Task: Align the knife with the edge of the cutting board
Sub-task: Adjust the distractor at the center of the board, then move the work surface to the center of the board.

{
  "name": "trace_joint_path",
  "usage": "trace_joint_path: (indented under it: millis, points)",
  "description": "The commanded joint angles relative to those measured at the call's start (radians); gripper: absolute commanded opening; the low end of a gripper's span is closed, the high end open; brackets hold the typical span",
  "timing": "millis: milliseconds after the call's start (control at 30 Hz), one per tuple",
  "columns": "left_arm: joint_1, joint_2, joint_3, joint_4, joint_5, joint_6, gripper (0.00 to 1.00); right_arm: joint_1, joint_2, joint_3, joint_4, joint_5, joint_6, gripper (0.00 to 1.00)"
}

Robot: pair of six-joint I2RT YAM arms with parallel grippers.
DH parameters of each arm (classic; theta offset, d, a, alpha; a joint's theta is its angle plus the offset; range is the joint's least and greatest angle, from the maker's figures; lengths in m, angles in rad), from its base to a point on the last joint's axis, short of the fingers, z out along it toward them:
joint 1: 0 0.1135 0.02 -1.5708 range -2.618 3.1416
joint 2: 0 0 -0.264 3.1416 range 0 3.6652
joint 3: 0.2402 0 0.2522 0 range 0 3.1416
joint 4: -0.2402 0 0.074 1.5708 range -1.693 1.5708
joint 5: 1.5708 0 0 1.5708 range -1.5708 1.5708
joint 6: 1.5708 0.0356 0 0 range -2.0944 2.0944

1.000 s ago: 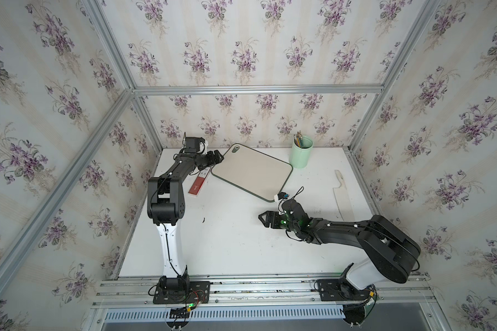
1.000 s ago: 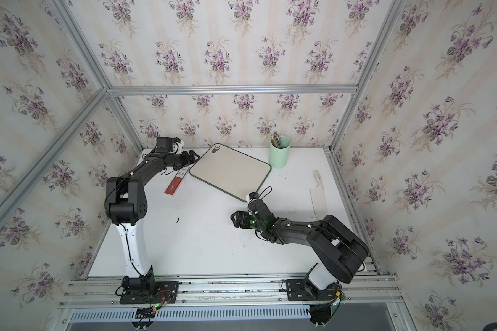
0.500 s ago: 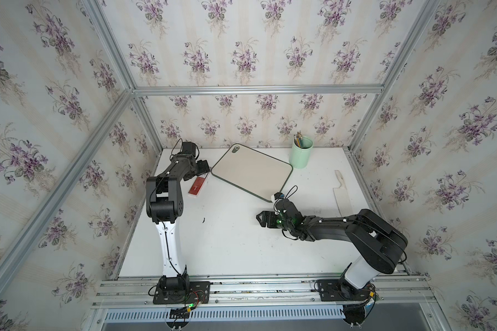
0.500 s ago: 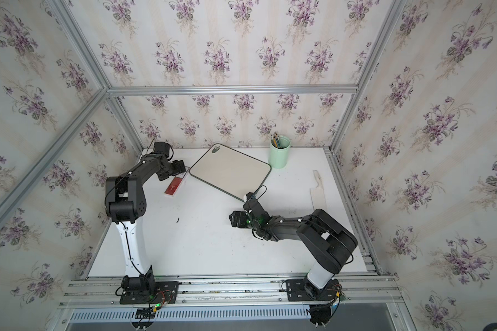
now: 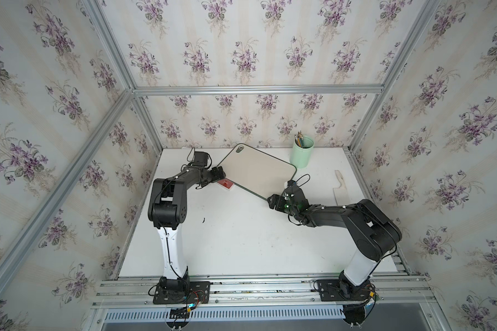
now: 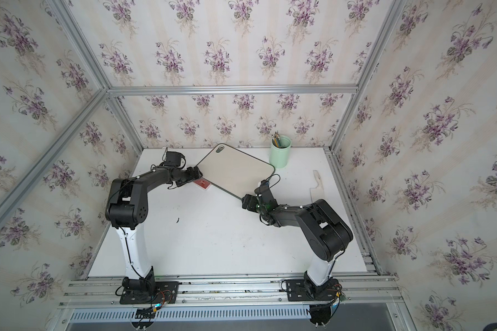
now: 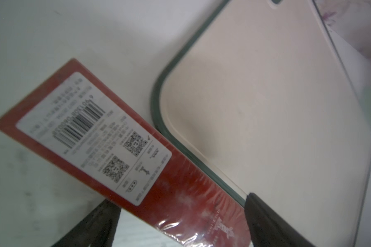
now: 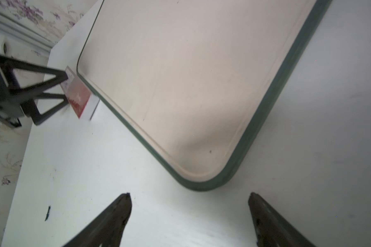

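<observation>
The knife (image 5: 340, 189) lies flat by the right edge of the table (image 5: 241, 243), well apart from the cutting board (image 5: 256, 172). The right fingers (image 8: 109, 222) stand spread, empty, near the board's near corner. The left fingers (image 7: 99, 224) flank the red box (image 7: 120, 149) beside the board; whether they pinch it I cannot tell.

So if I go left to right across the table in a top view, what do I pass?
First the cutting board → green pencil cup → knife. The red box sits alongside the board, so I left it out.
</observation>
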Motion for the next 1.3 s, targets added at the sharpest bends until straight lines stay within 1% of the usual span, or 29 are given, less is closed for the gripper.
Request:
trace_joint_path:
  millis: [0,67,133,200,233,300,333,400,467,533,567,633,700,800,967,1000,1067,1167,1267]
  points:
    - [-0.079,-0.018,-0.076,0.015,0.201,-0.017,0.95,-0.078,0.013,-0.004,-0.081,-0.037,0.022,0.9]
    - [-0.133,-0.05,-0.099,0.03,0.229,0.015,0.96,-0.124,0.014,0.003,-0.079,-0.053,0.022,0.89]
    - [-0.172,-0.089,-0.102,0.006,0.259,0.048,0.96,-0.16,0.014,0.01,-0.083,-0.066,0.013,0.89]
    - [-0.182,-0.149,-0.119,0.004,0.284,0.073,0.96,-0.185,0.011,0.006,-0.078,-0.071,0.01,0.9]
    - [-0.179,-0.186,-0.126,-0.004,0.274,0.087,0.97,-0.193,0.008,-0.001,-0.068,-0.076,0.01,0.9]
    - [-0.167,-0.235,-0.114,-0.039,0.159,0.125,0.99,-0.195,0.006,-0.016,-0.046,-0.087,0.012,0.89]
    - [-0.157,-0.235,-0.095,-0.061,0.113,0.127,1.0,-0.194,0.007,-0.019,-0.043,-0.09,0.014,0.9]
    - [-0.122,-0.192,0.0,-0.133,0.049,0.122,1.0,-0.195,0.006,-0.024,-0.039,-0.09,0.017,0.89]
    - [-0.089,-0.122,0.091,-0.163,0.013,0.112,0.99,-0.194,-0.001,-0.039,-0.021,-0.084,0.022,0.9]
    - [-0.062,-0.023,0.197,-0.195,0.008,0.107,0.98,-0.194,-0.008,-0.054,-0.001,-0.089,0.022,0.89]
    - [-0.053,0.033,0.272,-0.231,0.009,0.113,0.98,-0.194,-0.009,-0.062,0.011,-0.089,0.026,0.89]
    - [-0.043,0.138,0.409,-0.307,-0.005,0.125,0.97,-0.194,-0.006,-0.069,0.017,-0.096,0.03,0.89]
    - [-0.042,0.221,0.521,-0.358,-0.048,0.132,0.97,-0.194,-0.003,-0.067,0.018,-0.094,0.028,0.89]
    - [-0.041,0.298,0.614,-0.377,-0.071,0.132,0.97,-0.195,0.012,-0.053,0.01,-0.105,0.026,0.89]
    - [-0.046,0.395,0.725,-0.391,-0.019,0.117,0.97,-0.194,0.038,-0.025,-0.002,-0.116,0.019,0.9]
    - [-0.052,0.413,0.74,-0.392,0.03,0.119,0.97,-0.196,0.041,-0.023,-0.006,-0.115,0.019,0.9]
    - [-0.073,0.434,0.765,-0.404,0.075,0.138,0.96,-0.196,0.047,-0.013,-0.012,-0.115,0.015,0.9]
    - [-0.125,0.431,0.746,-0.394,0.127,0.175,0.94,-0.203,0.06,0.007,-0.024,-0.121,0.01,0.9]
    - [-0.183,0.387,0.639,-0.327,0.192,0.167,0.93,-0.228,0.082,0.035,-0.038,-0.137,0.013,0.9]
